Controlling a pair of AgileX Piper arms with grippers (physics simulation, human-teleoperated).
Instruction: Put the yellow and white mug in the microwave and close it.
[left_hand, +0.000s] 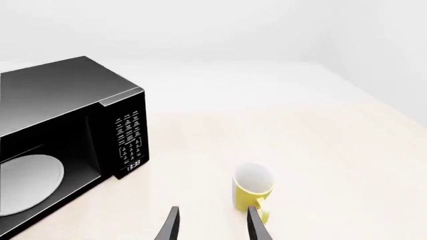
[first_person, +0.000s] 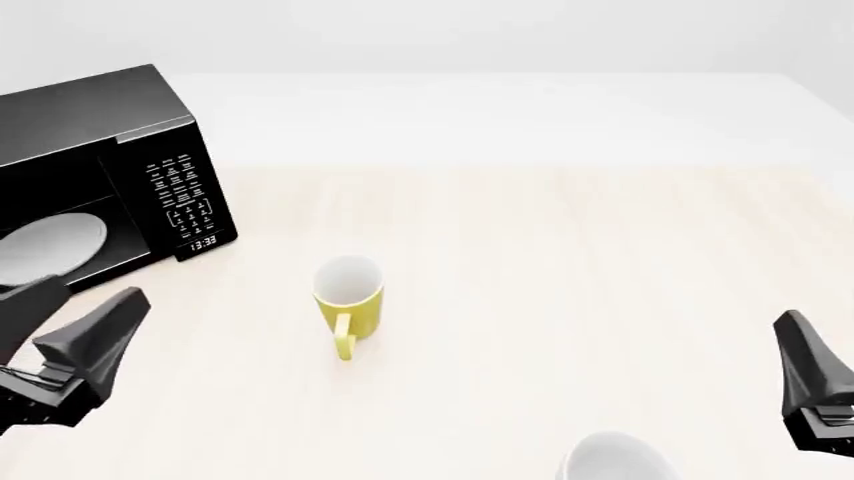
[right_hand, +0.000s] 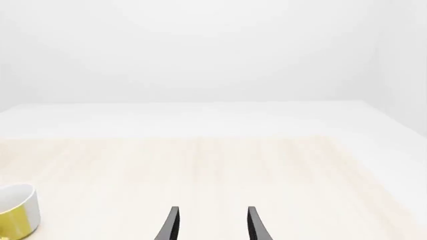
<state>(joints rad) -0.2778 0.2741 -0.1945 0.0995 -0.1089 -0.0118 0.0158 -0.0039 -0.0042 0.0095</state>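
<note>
The yellow and white mug (first_person: 350, 300) stands upright on the table, its handle pointing toward the arms' side. It also shows in the left wrist view (left_hand: 252, 189) and at the edge of the right wrist view (right_hand: 15, 212). The black microwave (first_person: 120, 150) stands at the far left; its inside shows, with the white round plate (first_person: 51, 243) in it. My left gripper (first_person: 91, 315) is open and empty, near and left of the mug; in its wrist view (left_hand: 213, 224) one fingertip (left_hand: 257, 225) lies close to the handle. My right gripper (first_person: 801, 345) is open and empty at the near right (right_hand: 213, 224).
A plain white rounded vessel (first_person: 614, 462) sits at the near edge, right of centre, beside the right arm. The wooden tabletop (first_person: 574, 250) runs back to a white band at the far side. The microwave's button panel (left_hand: 130, 137) faces the mug.
</note>
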